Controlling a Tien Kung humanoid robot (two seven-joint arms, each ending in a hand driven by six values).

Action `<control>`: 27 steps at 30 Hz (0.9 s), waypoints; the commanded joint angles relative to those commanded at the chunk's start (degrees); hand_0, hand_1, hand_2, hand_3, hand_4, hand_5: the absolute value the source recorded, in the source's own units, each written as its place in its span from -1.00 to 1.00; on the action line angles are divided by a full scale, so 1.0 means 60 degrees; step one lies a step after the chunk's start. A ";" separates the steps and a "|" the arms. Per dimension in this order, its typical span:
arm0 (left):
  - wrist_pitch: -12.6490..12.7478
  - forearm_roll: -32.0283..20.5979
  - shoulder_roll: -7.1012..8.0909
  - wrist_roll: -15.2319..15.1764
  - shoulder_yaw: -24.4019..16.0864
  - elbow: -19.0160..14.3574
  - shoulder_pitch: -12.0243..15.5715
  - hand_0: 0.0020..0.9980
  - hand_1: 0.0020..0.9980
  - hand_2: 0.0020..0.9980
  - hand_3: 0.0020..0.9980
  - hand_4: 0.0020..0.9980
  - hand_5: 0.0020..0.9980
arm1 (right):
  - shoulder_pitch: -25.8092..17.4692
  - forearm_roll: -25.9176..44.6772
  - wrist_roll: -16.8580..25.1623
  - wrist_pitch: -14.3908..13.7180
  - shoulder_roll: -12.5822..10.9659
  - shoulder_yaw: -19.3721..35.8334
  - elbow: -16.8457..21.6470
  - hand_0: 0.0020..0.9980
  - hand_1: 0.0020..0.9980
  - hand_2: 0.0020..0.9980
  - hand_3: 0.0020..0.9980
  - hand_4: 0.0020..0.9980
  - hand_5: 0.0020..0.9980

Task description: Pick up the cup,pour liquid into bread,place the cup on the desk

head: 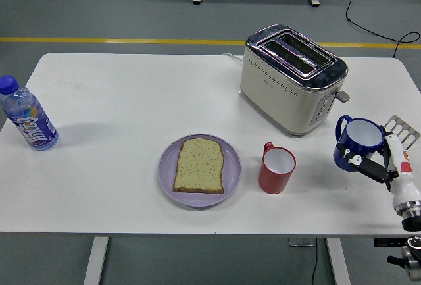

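A blue cup [356, 141] with a white inside is held at the right side of the table, upright, its handle toward the toaster. My right hand [376, 163] is shut on it, coming in from the lower right corner. A slice of bread [199, 164] lies on a purple plate [167, 174] near the table's front middle. A red cup [275, 168] stands just right of the plate. The left arm is out of view.
A cream and chrome toaster [293, 77] stands at the back right, close behind the blue cup. A water bottle with a blue cap [27, 120] stands at the far left edge. The white table [118, 101] stretches between them.
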 joint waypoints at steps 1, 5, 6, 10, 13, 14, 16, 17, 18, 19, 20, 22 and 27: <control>0.0004 0.0021 -0.0002 0.0006 -0.0014 0.0000 0.0005 0.38 0.51 0.55 0.22 -0.21 1.00 | 0.0010 0.0002 0.0054 0.0021 0.0007 -0.0032 -0.0066 -0.07 -0.22 0.04 0.08 0.29 -1.00; 0.0015 0.0101 -0.0012 0.0030 -0.0060 -0.0002 0.0015 0.38 0.51 0.55 0.22 -0.21 1.00 | 0.0090 0.0074 0.0317 0.0087 0.0029 -0.0174 -0.0346 -0.06 -0.21 0.04 0.08 0.29 -1.00; 0.0013 0.0109 -0.0012 0.0032 -0.0060 -0.0002 0.0018 0.38 0.51 0.55 0.22 -0.21 1.00 | 0.0110 0.0103 0.0375 0.0097 0.0034 -0.0204 -0.0398 -0.06 -0.21 0.04 0.08 0.29 -1.00; 0.0016 0.0187 -0.0026 0.0056 -0.0086 -0.0005 0.0040 0.38 0.51 0.55 0.22 -0.21 1.00 | 0.0279 0.0334 0.0886 0.0184 0.0090 -0.0416 -0.0765 -0.05 -0.21 0.04 0.07 0.29 -1.00; 0.0014 0.0209 -0.0039 0.0064 -0.0095 -0.0006 0.0055 0.38 0.51 0.55 0.22 -0.21 1.00 | 0.0366 0.0454 0.1130 0.0217 0.0123 -0.0525 -0.0965 -0.05 -0.21 0.04 0.07 0.29 -1.00; 0.0016 0.0216 -0.0046 0.0065 -0.0102 -0.0006 0.0061 0.38 0.51 0.55 0.22 -0.21 1.00 | 0.0396 0.0501 0.1226 0.0232 0.0135 -0.0567 -0.1038 -0.05 -0.21 0.04 0.07 0.29 -1.00; 0.0018 0.0231 -0.0054 0.0068 -0.0113 -0.0005 0.0070 0.38 0.51 0.55 0.22 -0.21 1.00 | 0.0437 0.0557 0.1336 0.0251 0.0154 -0.0622 -0.1131 -0.05 -0.21 0.04 0.07 0.29 -1.00; 0.0019 0.0248 -0.0058 0.0074 -0.0124 -0.0004 0.0075 0.38 0.51 0.55 0.22 -0.21 1.00 | 0.0465 0.0589 0.1393 0.0262 0.0169 -0.0659 -0.1194 -0.05 -0.21 0.04 0.07 0.29 -1.00; 0.0020 0.0255 -0.0062 0.0077 -0.0126 -0.0003 0.0079 0.38 0.51 0.55 0.22 -0.21 1.00 | 0.0497 0.0650 0.1423 0.0273 0.0184 -0.0707 -0.1259 -0.05 -0.21 0.04 0.07 0.29 -1.00; 0.0019 0.0248 -0.0065 0.0075 -0.0121 -0.0003 0.0083 0.38 0.51 0.55 0.22 -0.21 1.00 | 0.0521 0.0692 0.1456 0.0285 0.0198 -0.0744 -0.1312 -0.05 -0.21 0.04 0.07 0.29 -1.00; 0.0017 0.0239 -0.0066 0.0073 -0.0114 -0.0002 0.0085 0.38 0.51 0.55 0.22 -0.21 1.00 | 0.0536 0.0719 0.1485 0.0294 0.0210 -0.0767 -0.1351 -0.05 -0.21 0.04 0.07 0.29 -1.00; 0.0011 0.0206 -0.0069 0.0064 -0.0092 -0.0002 0.0090 0.38 0.51 0.55 0.22 -0.21 1.00 | 0.0569 0.0784 0.1575 0.0318 0.0241 -0.0818 -0.1459 -0.05 -0.21 0.04 0.07 0.29 -1.00; 0.0001 0.0156 -0.0074 0.0056 -0.0054 -0.0004 0.0087 0.38 0.51 0.55 0.22 -0.21 1.00 | 0.0666 0.0882 0.1746 0.0320 0.0350 -0.0891 -0.1760 -0.04 -0.21 0.04 0.07 0.29 -1.00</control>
